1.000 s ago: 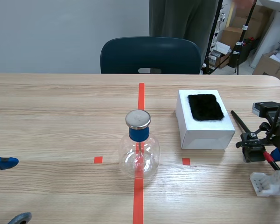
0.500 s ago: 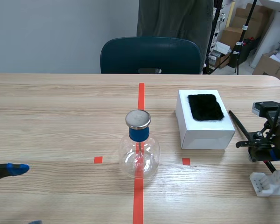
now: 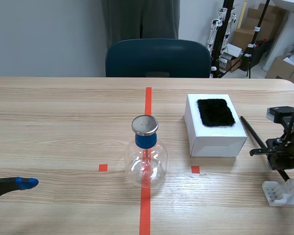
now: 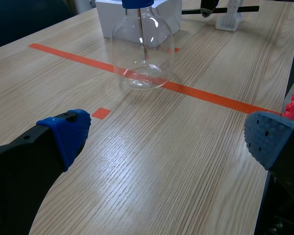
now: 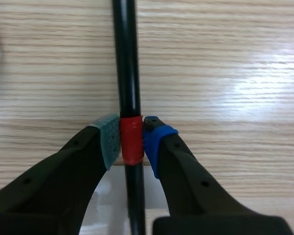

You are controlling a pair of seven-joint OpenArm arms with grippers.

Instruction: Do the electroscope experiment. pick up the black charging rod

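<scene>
— Black charging rod, where is it?
— Far right of the scene frame, slanting from just beside the white box down toward the lower right corner
— Which arm is nearer?
— The right, plainly. The left gripper sits spread wide at the lower left, well apart, with the glass flask between it and the rod
— And the low end?
— By the small white stand; whether it touches, I cannot tell
— The right gripper?
— Clamped on the rod's red band, a pad on each side. The long axis runs straight ahead between the fingers, so I judge a plain lift comes next
</scene>
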